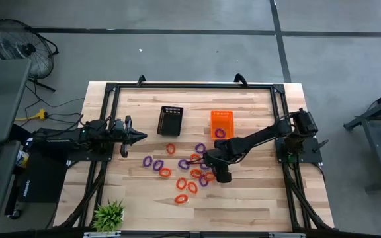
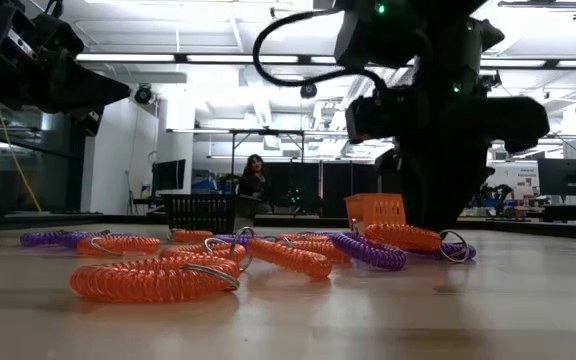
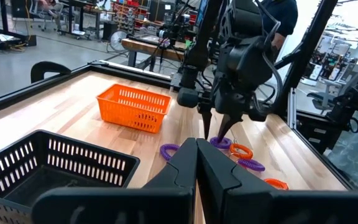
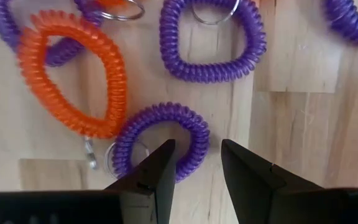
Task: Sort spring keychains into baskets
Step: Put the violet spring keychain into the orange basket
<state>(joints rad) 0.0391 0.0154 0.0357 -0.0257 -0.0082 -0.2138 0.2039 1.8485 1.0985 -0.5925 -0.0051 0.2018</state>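
Note:
Several orange and purple spring keychains [image 1: 187, 173] lie scattered on the wooden table, near of the black basket [image 1: 170, 120] and the orange basket [image 1: 221, 123]. My right gripper [image 4: 196, 149] points down over this cluster, open. Its fingers stand on either side of one side of a small purple keychain [image 4: 143, 127]; I see no touch. An orange keychain [image 4: 73, 81] and a larger purple one [image 4: 213, 43] lie just beyond it. My left gripper [image 3: 196, 143] waits shut at the table's left [image 1: 135, 137], pointing level.
A purple keychain [image 1: 220, 133] lies at the orange basket's near end. A black frame rail [image 1: 190, 86] runs around the table. A small green plant [image 1: 108, 215] stands at the near left corner. A person [image 2: 253, 175] shows far behind the table.

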